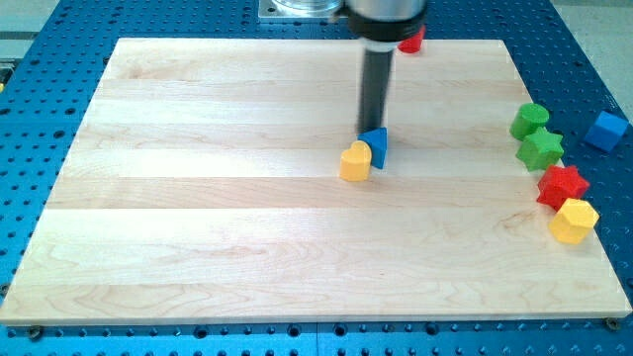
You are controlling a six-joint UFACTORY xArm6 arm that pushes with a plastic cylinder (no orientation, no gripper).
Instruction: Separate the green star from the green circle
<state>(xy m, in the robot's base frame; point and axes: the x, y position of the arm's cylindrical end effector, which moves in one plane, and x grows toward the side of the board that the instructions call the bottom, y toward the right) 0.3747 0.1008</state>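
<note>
The green star (540, 149) lies near the board's right edge, touching the green circle (529, 120) just above it. My tip (369, 133) is near the board's centre, far to the left of both. It stands right behind a blue block (376, 146), which touches a yellow block (355, 162) at its lower left.
A red star (561, 185) sits just below the green star, with a yellow hexagon (574, 221) below that. A blue cube (605, 131) lies off the wooden board (198, 198) at the right. A red block (411, 41) is at the top edge, partly hidden by the arm.
</note>
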